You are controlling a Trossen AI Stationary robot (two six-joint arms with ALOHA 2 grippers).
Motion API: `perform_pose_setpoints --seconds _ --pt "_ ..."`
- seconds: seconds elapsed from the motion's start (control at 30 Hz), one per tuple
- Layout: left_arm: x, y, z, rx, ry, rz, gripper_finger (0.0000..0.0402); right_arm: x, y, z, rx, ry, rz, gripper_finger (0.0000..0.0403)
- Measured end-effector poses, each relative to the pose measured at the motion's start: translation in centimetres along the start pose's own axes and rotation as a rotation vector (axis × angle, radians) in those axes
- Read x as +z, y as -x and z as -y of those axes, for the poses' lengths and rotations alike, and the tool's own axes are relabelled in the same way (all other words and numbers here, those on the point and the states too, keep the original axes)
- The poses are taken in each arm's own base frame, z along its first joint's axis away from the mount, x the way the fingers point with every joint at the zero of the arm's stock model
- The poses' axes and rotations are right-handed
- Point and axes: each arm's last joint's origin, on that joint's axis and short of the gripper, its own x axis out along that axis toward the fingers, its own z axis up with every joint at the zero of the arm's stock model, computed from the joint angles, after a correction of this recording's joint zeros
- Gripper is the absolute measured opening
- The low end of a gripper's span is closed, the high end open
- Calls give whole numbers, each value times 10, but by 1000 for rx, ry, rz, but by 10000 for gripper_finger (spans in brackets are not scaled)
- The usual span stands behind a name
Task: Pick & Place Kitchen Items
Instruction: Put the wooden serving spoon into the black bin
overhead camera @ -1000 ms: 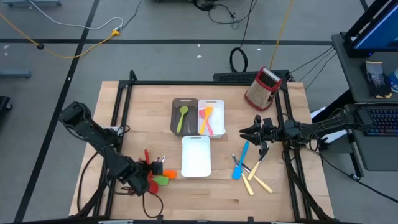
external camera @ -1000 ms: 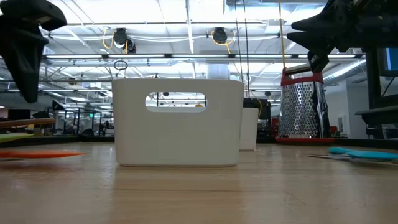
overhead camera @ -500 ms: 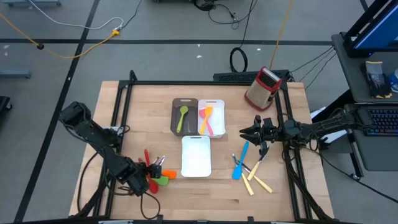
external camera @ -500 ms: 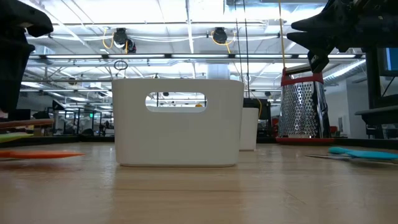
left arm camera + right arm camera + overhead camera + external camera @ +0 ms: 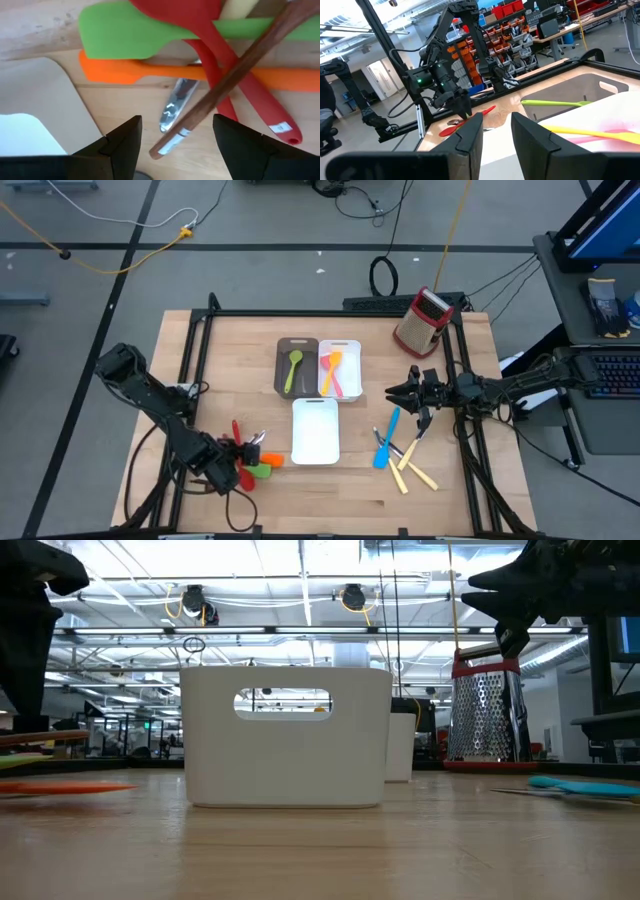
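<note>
Left gripper [image 5: 243,463], jaws apart and empty, hovers at seven o'clock on the tabletop [image 5: 230,360] over a crossed pile: green spatula [image 5: 130,30], orange spatula [image 5: 135,72], red spoon [image 5: 225,70], brown-handled utensil [image 5: 235,80]. At three o'clock, the right gripper [image 5: 396,394] waits, jaws parted, above blue spatula [image 5: 385,442] and cream-handled knives [image 5: 412,470].

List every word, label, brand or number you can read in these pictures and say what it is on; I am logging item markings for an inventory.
No text can be read in any view.
Red spoon: a white sticker near its handle end, print too small to read.
Brown-handled utensil: a silver band at its tip, no legible marking.
Box grater: no readable label.
Left gripper hangs open over the pile.
</note>
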Motion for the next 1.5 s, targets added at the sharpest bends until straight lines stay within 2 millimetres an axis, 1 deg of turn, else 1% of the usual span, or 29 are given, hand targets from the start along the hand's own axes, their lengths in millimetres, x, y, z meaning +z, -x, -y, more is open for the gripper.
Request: perform_pose_setpoints --seconds 0.17,0.3,0.47,0.73,1.17,1.23,1.3,1.5 --pt "1 0 2 -21 -8 10 250 0 0 0 0 0 0 93" --pt "2 1 3 -56 2 58 250 0 0 0 0 0 0 93" --pt "3 1 1 -26 -14 50 250 0 0 0 -1 0 0 93" --pt "5 1 0 -44 -12 106 250 0 0 0 -1 0 0 93" --pt "6 1 1 -60 -30 136 249 1 0 -1 6 -3 15 93" --pt "6 1 1 -62 -30 139 240 2 0 -1 7 -3 18 93" --pt "6 1 1 -63 -31 140 221 2 0 -1 9 -4 23 93" --pt "6 1 1 -70 -35 151 143 3 0 -1 12 -7 28 93"
